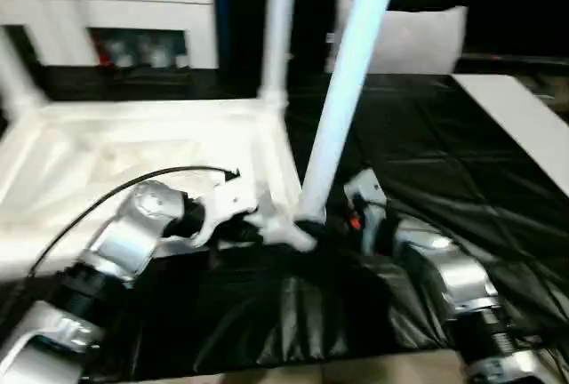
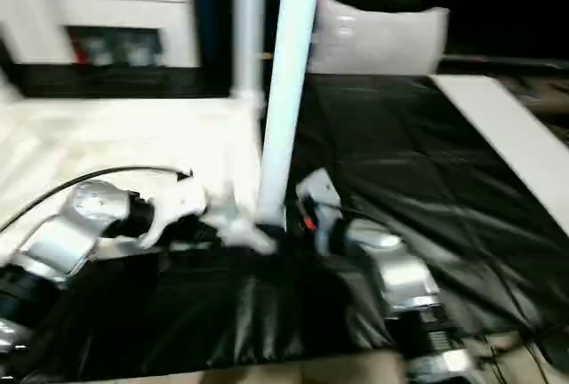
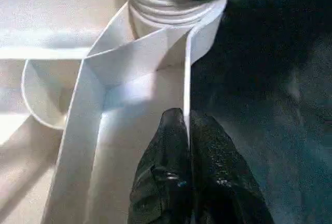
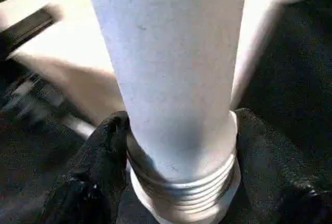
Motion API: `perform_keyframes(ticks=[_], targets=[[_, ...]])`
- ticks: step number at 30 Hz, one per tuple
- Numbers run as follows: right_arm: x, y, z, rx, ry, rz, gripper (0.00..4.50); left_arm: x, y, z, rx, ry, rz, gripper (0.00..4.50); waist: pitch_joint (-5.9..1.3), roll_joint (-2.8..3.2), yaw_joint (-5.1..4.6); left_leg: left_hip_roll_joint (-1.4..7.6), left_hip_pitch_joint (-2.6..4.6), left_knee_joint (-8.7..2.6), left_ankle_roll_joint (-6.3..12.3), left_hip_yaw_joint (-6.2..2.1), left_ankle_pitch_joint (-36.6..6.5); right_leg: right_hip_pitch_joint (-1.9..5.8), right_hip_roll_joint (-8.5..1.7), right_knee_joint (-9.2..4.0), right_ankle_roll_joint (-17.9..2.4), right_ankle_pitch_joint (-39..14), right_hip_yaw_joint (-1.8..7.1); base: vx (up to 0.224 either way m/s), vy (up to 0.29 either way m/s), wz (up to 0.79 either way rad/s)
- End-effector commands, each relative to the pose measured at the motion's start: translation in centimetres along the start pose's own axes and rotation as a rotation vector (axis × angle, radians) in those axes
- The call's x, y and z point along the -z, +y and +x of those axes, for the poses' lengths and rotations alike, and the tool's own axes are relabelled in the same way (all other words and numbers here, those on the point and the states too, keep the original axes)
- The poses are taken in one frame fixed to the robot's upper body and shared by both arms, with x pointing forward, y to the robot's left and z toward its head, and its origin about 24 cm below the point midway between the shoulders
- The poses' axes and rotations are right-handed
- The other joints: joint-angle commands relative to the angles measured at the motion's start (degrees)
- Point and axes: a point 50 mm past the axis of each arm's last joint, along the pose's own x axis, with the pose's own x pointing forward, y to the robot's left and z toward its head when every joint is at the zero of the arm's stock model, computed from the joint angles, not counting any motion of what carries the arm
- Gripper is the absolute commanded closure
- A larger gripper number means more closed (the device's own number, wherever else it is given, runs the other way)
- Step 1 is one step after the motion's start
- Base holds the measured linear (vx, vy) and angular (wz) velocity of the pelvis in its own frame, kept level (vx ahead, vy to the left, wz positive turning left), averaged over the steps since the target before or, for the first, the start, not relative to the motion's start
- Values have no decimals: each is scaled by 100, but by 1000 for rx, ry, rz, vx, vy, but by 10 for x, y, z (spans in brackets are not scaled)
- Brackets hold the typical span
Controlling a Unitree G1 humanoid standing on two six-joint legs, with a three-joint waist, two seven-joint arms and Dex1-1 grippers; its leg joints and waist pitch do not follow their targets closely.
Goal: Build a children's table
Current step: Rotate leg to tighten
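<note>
The children's table top lies upside down on a black sheet, ribbed underside up. My left gripper is shut on the top's thin rim wall by the near right corner, with its fingers pinching the wall. My right gripper is shut on a long white leg just above its threaded end. That leg stands slightly tilted at the near right corner socket. A second leg stands upright in the far right corner. A third leg rises at the far left.
A white-grey cushion sits behind on the black sheet. A flat white board lies at the right. White shelving stands at the back left. A black cable arcs over my left forearm.
</note>
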Motion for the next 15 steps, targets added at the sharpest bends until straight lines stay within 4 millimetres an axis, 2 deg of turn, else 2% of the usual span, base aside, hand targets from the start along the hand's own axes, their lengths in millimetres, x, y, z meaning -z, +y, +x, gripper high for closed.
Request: perform_keyframes(ticks=[1, 5, 9, 11, 15], targets=[[10, 15, 19, 35, 50, 94, 181, -43, -19, 14, 35, -152, 70, 450, -339, 63, 14, 122, -79, -434, -39, -83, -1158, 308, -406, -571, -488, -2471, 333, 0, 0, 0], [10, 17, 29, 127, 50, 134, 181, -54, -25, 21, -3, -174, 66, 450, -353, 57, -41, 117, -86, -415, 58, -68, -981, 299, -400, -549, -576, -2235, 363, 0, 0, 0], [9, 17, 32, 174, 42, 144, 181, -55, -25, 21, -35, -155, 101, 450, -386, 67, -53, 121, -108, -407, 150, -59, -640, 328, -373, -454, -749, -1465, 389, 0, 0, 0], [6, 17, 33, 156, 22, 132, 125, -51, -22, 19, -46, -132, 120, 450, -387, 78, -49, 129, -108, -410, 194, -52, -552, 338, -371, -419, -884, -1149, 393, 0, 0, 0], [3, 17, 32, 148, 10, 126, 102, -45, -16, 14, -73, -98, 135, 450, -368, 88, -52, 133, -81, -418, 174, -48, -747, 321, -379, -461, -868, -1455, 393, 0, 0, 0]])
